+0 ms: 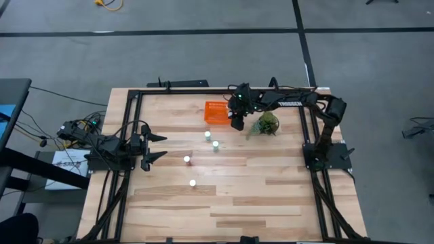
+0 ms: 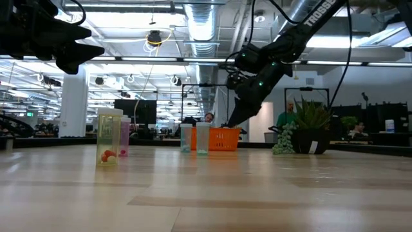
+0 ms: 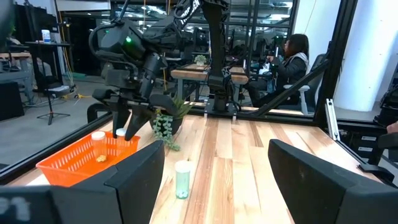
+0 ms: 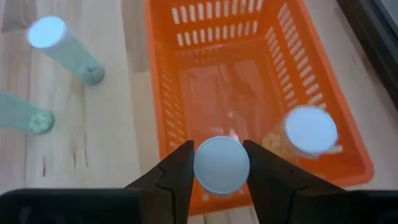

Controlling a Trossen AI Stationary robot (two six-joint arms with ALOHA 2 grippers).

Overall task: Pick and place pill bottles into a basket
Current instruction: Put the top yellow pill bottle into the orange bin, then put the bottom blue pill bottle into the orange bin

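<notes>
Four pill bottles [image 1: 192, 182] stand upright on the wooden table [image 1: 271, 196]. The nearest one is by itself, a second one [image 1: 186, 159] is a bit farther and a little to the left, and a pair [image 1: 211, 140] stands farther still, just in front of the basket [image 1: 217, 112]. The left gripper [image 1: 153, 147] waits at the left edge of the table with its fingers spread wide and nothing in them, well apart from the bottles. The orange basket sits at the far side of the table, and one bottle [image 4: 310, 130] is already inside it, standing up. The right gripper [image 4: 221, 167] hangs right over the near-right part of the basket, next to the green plant [image 1: 266, 124]. Its two fingers squeeze the white cap of another bottle [image 4: 221, 165], which hangs straight down with the basket floor right under it. So I think the next move is simple: lower it a bit and let go. It should miss the bottle beside it. Behind the table, a person [image 3: 292, 59] sits in the room.
</notes>
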